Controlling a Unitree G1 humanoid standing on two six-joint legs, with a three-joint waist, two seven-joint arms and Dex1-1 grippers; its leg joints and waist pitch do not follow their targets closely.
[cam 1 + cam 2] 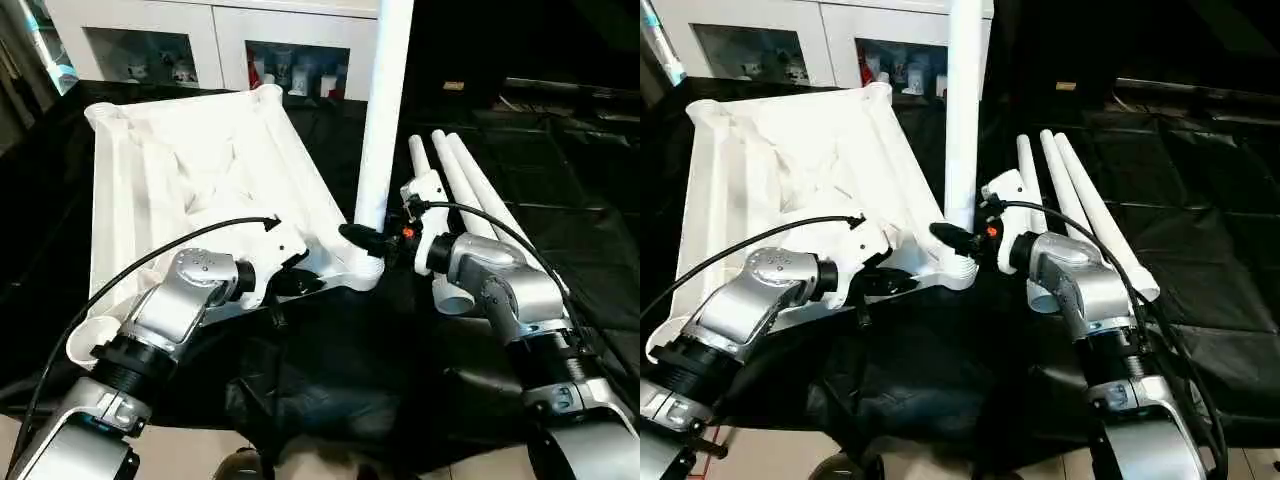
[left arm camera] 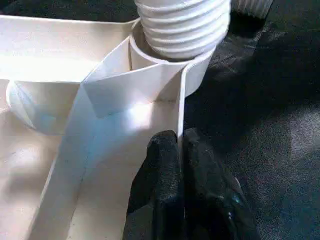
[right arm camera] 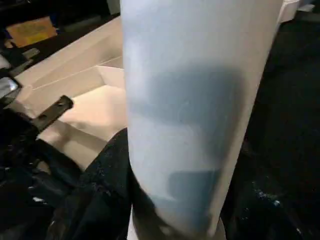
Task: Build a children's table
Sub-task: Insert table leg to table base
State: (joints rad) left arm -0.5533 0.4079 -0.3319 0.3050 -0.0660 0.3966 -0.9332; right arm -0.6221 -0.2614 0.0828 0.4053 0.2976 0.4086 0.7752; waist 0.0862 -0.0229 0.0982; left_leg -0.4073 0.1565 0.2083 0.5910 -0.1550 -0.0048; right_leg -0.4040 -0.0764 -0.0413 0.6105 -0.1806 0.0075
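The white tabletop (image 1: 180,170) lies underside up on the black-draped work table. One white leg (image 1: 383,110) stands upright in the near right corner socket (image 1: 362,272), its threaded end (image 2: 182,25) sitting in the socket's mouth. My right gripper (image 1: 372,240) is shut on this leg low down, with dark fingers (image 3: 107,195) on either side of the tube. My left gripper (image 2: 180,150) is shut on the tabletop's thin near rim (image 2: 181,107), just beside that socket. Three more legs (image 1: 470,190) lie side by side to the right.
A white cabinet (image 1: 220,40) with glass doors stands behind the work table. Black cloth (image 1: 330,380) hangs over the table's near edge in front of me. The lying legs reach toward the table's right half.
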